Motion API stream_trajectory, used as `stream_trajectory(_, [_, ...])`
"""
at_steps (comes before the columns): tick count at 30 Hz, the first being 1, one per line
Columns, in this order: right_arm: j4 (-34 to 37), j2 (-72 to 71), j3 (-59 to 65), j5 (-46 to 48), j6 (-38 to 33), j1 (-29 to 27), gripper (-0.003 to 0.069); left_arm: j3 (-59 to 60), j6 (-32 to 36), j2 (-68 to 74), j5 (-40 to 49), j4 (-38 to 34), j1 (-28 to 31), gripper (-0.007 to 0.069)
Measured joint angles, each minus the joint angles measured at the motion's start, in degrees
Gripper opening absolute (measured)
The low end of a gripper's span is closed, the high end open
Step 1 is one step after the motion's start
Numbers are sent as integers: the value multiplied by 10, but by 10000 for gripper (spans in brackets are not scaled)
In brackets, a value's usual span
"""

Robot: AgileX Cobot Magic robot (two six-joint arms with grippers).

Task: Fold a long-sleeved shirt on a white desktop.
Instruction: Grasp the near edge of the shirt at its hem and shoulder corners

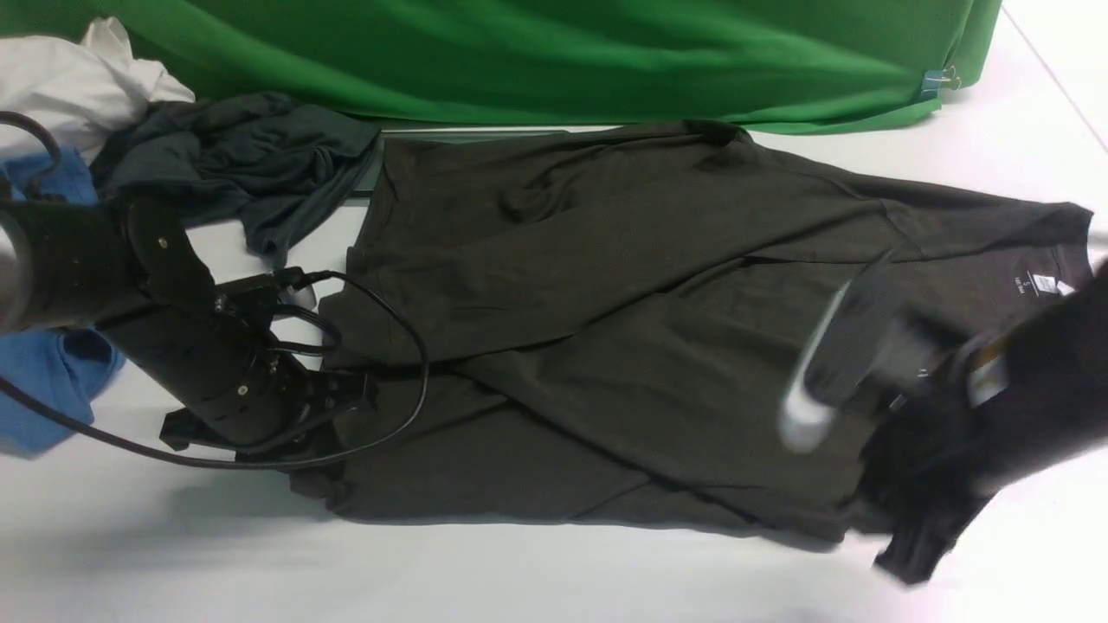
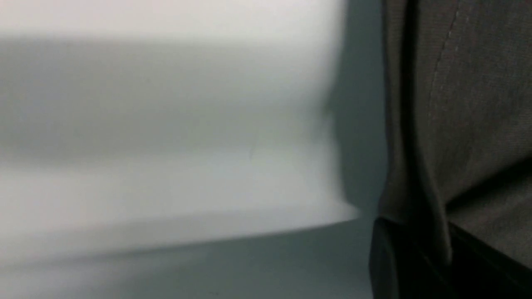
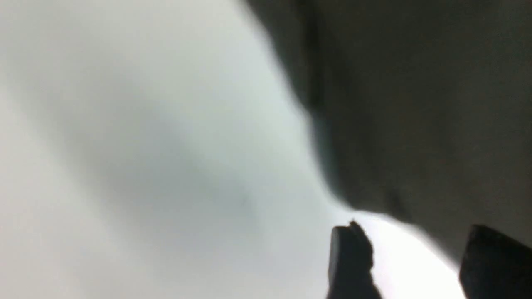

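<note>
A dark long-sleeved shirt [image 1: 710, 363] is lying spread across a white desktop [image 1: 485, 575], its folds and overlapping layers running diagonally. At far left, a white cloth [image 1: 78, 86] is resting above blue fabric [image 1: 43, 389], which is partly hidden behind the left arm [image 1: 130, 285]. Just beside them, a smaller dark teal garment [image 1: 234, 156] is lying crumpled near the shirt's far left corner. The left gripper [image 2: 415, 249] is clamping the shirt's near left corner between its closed fingers, while a black cable [image 1: 415, 346] is looping over the cloth. Behind the shirt, a green cloth [image 1: 554, 61] is hanging across the back, with a clip [image 1: 939, 81] gripping its edge toward the right. At right, the right arm [image 1: 1030, 381] is blurring over the shirt, and the right gripper [image 3: 407, 257] is holding its fingers apart near the shirt's near edge. Beyond that arm, a white neck label [image 1: 1045, 283] is showing at the shirt's collar.
</note>
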Motion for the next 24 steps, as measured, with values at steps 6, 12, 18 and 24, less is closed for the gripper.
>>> stream_trajectory(6, [-73, 98, 3, -44, 62, 19, 363, 0, 3, 0, -2, 0, 0, 40])
stream_trajectory(12, [-93, 145, -1, -107, 87, 19, 363, 1, 10, 0, -5, -8, 0, 40])
stream_trajectory(18, [-94, 164, -9, -137, 133, 19, 223, 3, 21, 0, -9, -10, 0, 40])
stream_trajectory(24, [-97, 147, -7, -114, 149, 20, 48, 3, 24, -3, -6, -6, 0, 40])
